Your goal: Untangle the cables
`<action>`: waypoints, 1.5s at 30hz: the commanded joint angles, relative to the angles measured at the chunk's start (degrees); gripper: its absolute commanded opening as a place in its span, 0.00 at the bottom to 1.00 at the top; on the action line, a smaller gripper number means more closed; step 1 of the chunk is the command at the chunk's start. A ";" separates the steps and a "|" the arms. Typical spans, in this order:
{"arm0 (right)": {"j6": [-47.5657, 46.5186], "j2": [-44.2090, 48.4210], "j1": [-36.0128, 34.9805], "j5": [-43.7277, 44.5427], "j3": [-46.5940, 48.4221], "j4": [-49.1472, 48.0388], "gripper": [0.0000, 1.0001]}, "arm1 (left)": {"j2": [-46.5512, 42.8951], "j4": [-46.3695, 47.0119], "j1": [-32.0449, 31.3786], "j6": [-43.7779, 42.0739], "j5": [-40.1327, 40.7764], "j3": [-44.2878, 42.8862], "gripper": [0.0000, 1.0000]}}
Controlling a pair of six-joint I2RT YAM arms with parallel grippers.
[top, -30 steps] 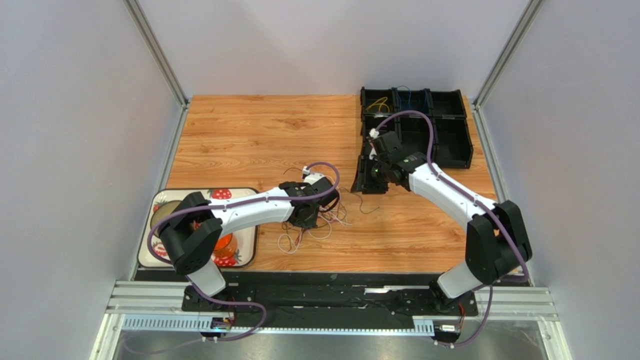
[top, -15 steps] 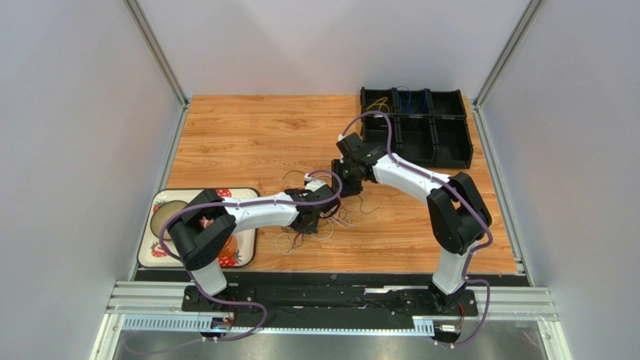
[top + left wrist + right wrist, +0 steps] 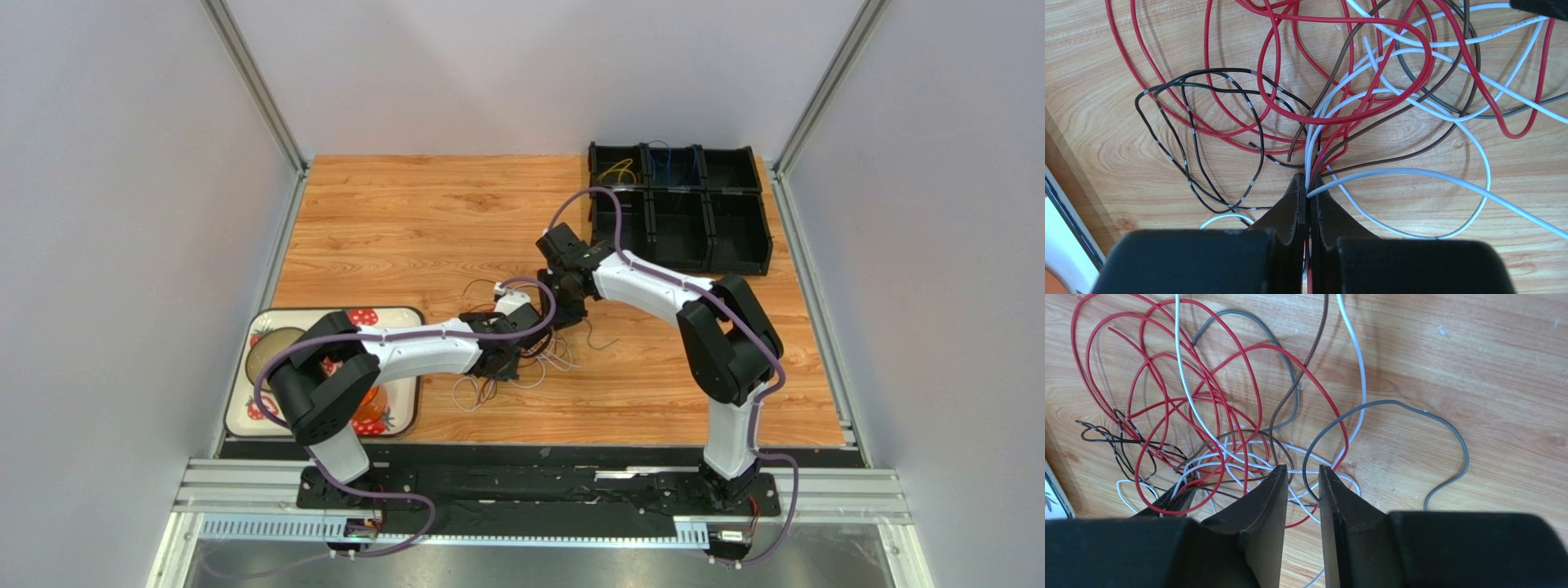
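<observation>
Red-and-white cables [image 3: 1333, 121], one tangle: left pincer [image 3: 1308, 196] clamps them, right pincer [image 3: 1303, 471] apart.

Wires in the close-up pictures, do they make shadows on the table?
Left wrist view: yes, the cables cast soft shadows on the table right beside them. Right wrist view: also yes, plain along the grey cable. Top external view: the cables look too thin to tell.

A lab test cell: plain grey walls [image 3: 135, 245] on aluminium framing [image 3: 258, 86] enclose the wooden table [image 3: 417, 221].
</observation>
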State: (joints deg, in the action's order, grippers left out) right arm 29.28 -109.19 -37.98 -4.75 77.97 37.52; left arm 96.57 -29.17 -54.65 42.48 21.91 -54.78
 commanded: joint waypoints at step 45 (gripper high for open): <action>-11.08 23.93 14.95 11.00 39.10 18.21 0.00 | 1.70 -1.32 0.07 -0.29 -2.66 -0.32 0.53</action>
State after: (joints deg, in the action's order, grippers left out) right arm 19.18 -87.44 -24.05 6.24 118.67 58.43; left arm 96.66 -27.40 -54.52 42.44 23.27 -54.87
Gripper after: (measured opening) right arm 0.010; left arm 0.454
